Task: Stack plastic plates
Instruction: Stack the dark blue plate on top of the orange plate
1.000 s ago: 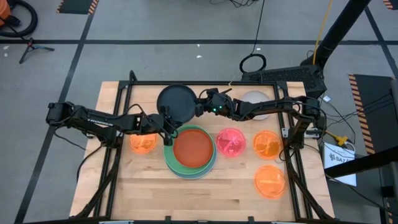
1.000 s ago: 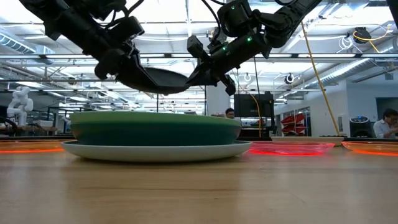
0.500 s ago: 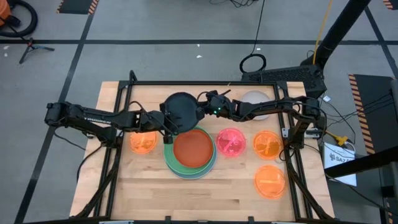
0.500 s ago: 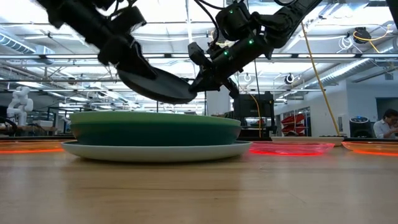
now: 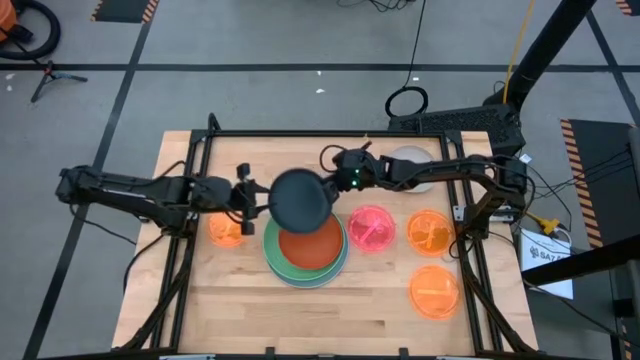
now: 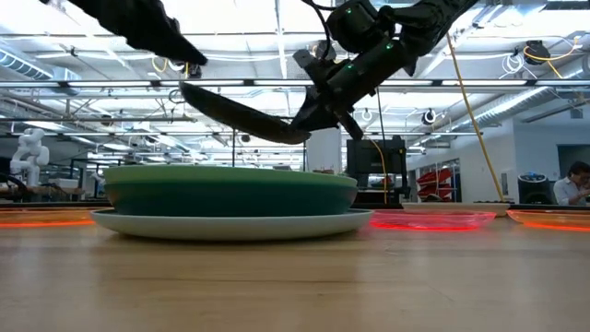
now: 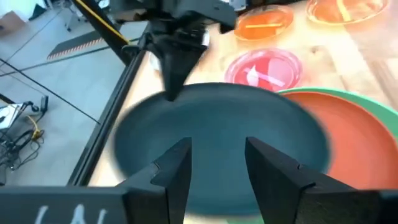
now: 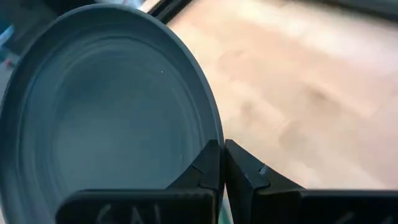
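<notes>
We see the right gripper pinched on the rim of the dark grey plate, holding it tilted in the air above the stack, with clear space beneath it in the low view. The red-orange plate tops that stack. The left gripper sits just beside the grey plate's opposite edge, fingers apart and off it.

Whitish plate — half under right arm

Dark grey plate tilted above red-orange-topped stack, orange plates apart
</notes>
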`<state>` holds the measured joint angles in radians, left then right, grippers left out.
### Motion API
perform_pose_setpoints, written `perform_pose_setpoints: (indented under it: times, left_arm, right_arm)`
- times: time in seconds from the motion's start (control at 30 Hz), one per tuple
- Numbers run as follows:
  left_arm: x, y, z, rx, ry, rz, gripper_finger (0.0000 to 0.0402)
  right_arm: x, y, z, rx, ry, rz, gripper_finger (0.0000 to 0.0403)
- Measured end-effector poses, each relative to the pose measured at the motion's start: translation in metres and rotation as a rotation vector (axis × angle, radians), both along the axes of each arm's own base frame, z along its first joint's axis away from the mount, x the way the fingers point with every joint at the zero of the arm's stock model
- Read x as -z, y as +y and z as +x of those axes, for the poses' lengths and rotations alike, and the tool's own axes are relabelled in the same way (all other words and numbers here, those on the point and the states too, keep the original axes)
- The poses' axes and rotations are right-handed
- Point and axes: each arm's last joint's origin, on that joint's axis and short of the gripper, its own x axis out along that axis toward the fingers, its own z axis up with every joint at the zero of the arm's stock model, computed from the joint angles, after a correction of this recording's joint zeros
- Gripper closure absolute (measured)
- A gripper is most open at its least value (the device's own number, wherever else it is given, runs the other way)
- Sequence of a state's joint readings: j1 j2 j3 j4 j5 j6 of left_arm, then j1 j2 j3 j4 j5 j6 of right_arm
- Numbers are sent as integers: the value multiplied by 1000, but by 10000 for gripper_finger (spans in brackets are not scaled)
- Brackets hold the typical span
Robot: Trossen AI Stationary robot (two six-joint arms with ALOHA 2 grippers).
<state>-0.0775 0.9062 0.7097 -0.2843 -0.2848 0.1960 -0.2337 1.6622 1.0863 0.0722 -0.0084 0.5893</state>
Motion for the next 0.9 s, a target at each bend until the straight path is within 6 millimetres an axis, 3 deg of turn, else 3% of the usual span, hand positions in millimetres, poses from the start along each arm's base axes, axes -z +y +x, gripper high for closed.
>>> perform_pose_setpoints:
  times: [0.23, 0.47, 0.9]
  left_arm:
    - [-11, -2, -18, 1, -55, -41, 245]
    - [-9, -2, -18, -2, -37, -45, 245]
    - [-9, -2, -17, -2, -34, -44, 245]
  right_arm:
    - [13, 26, -5, -147, 162, 49, 398]
    - [18, 54, -7, -233, 240, 10, 396]
    - [16, 63, -5, -160, 235, -45, 380]
